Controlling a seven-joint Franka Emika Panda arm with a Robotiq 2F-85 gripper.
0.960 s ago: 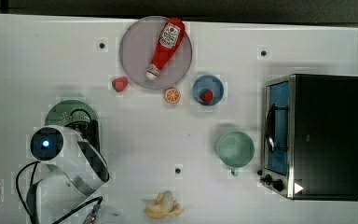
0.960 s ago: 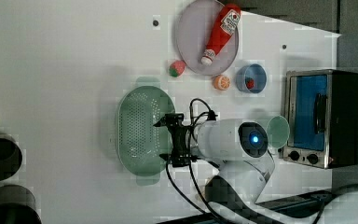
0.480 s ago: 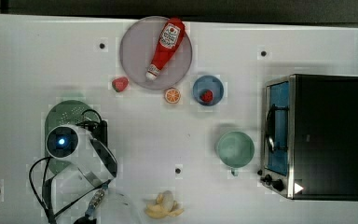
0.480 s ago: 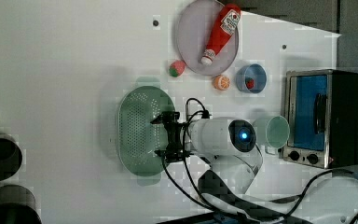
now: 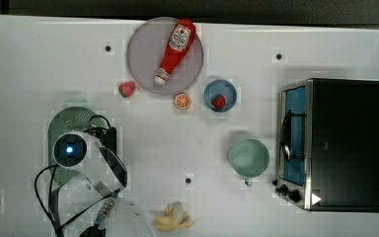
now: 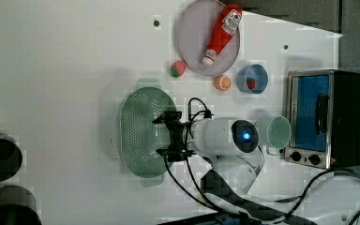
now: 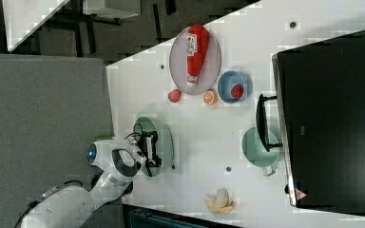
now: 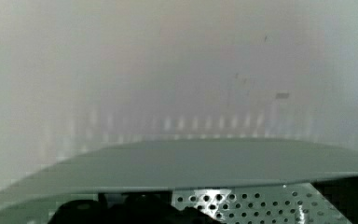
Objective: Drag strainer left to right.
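The strainer [image 6: 140, 133] is a large pale mint-green oval colander with a dotted inside, lying on the white table toward the left view's left. My gripper [image 6: 159, 136] hangs over its inside, by the rim on the left view's right. The gripper is open, its two black fingers spread wide with nothing between them. In the top view the arm's white body covers much of the strainer [image 5: 76, 118]. In the right view the gripper [image 7: 153, 148] stands over the strainer [image 7: 166, 135]. The wrist view shows the strainer's rim [image 8: 191, 163] close up.
A grey plate [image 5: 143, 54] with a ketchup bottle [image 5: 173, 49] lies at the back. Near it are a strawberry [image 5: 127, 89], an orange slice [image 5: 182, 101] and a blue bowl [image 5: 220, 95]. A teal cup [image 5: 248, 157] stands beside the toaster oven [image 5: 335, 143]. A banana [image 5: 172, 217] lies near the front edge.
The arm has shifted a little over the strainer, carrying the gripper deeper over its inside. The strainer has stayed in place and the fingers remain spread.
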